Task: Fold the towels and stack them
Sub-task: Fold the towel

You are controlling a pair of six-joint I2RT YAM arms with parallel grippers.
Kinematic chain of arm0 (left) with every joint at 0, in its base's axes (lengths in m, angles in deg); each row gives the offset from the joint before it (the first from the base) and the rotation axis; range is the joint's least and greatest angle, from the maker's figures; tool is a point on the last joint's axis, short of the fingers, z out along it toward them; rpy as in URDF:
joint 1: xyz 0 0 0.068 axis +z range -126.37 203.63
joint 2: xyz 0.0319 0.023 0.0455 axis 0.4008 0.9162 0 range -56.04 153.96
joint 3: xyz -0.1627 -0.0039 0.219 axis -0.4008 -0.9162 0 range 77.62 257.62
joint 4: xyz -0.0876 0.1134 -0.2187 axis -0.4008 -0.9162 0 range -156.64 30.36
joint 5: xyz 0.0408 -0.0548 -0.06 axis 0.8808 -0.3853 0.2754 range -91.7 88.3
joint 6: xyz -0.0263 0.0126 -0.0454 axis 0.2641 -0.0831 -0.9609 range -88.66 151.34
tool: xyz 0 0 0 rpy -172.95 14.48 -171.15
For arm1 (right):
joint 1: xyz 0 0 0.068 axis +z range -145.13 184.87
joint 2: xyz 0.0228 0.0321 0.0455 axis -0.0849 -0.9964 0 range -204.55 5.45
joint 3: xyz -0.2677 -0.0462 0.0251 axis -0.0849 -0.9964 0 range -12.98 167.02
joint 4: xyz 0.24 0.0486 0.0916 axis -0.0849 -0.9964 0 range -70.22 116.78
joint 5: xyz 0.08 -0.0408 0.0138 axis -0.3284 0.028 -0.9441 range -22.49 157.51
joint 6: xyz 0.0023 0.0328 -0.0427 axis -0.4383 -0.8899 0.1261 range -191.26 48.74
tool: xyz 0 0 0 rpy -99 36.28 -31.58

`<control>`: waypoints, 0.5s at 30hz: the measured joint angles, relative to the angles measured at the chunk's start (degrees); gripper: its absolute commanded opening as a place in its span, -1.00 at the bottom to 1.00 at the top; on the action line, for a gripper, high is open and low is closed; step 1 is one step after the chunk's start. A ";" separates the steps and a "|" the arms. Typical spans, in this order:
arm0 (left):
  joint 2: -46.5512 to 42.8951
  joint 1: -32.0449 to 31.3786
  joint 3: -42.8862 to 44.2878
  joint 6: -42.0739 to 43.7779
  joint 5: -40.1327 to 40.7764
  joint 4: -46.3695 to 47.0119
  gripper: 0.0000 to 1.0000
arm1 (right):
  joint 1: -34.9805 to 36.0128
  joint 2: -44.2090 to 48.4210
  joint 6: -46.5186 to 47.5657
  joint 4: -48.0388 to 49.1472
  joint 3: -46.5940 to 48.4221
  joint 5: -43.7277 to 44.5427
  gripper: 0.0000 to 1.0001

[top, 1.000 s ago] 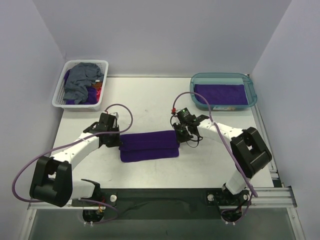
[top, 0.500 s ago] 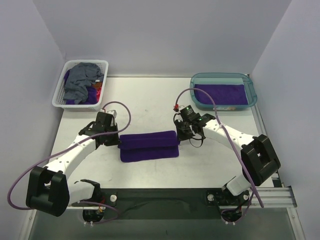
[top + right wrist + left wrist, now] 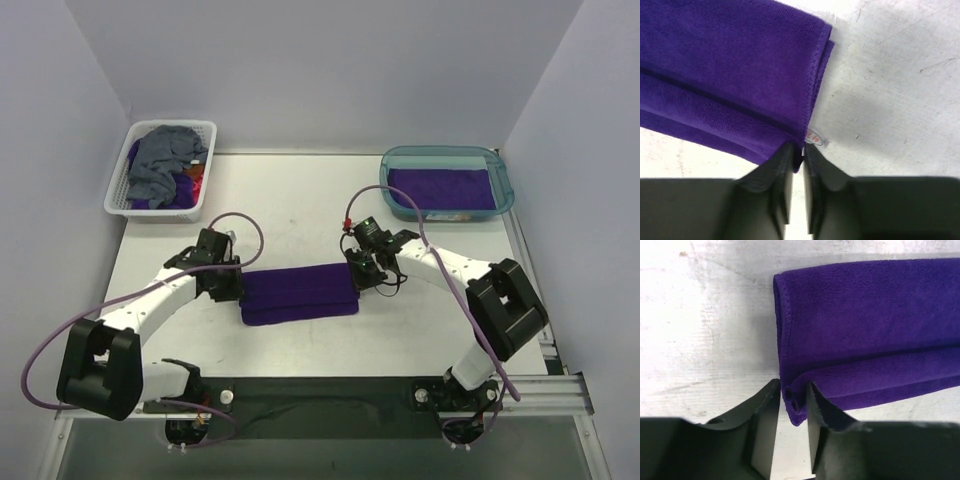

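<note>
Straddling purple towel (image 3: 300, 292) edges: left hand (image 3: 792, 391), right hand (image 3: 797, 150); open table (image 3: 300, 215) beyond

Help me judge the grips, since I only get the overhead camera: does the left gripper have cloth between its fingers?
Observer: Yes. In its wrist view the left gripper has its fingers apart, with the folded corner of the purple towel between them.
Operator: And the right one?
Observer: The right gripper has its fingers close together on the towel's corner.
Operator: Anything near it?
Observer: A small white label sticks out right beside that corner.
</note>
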 measured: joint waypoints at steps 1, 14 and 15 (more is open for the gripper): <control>-0.22 0.00 0.00 -0.17 -0.07 -0.15 0.25 | 0.13 0.07 0.09 -0.24 0.00 -0.09 -0.41; -12.57 -0.44 3.21 -3.96 -1.62 -6.91 0.39 | 1.73 9.66 0.26 -6.78 5.16 -2.14 -0.30; -11.67 -0.79 4.48 -4.26 -1.66 -6.86 0.35 | 1.75 9.35 0.07 -6.73 6.45 -2.12 -0.34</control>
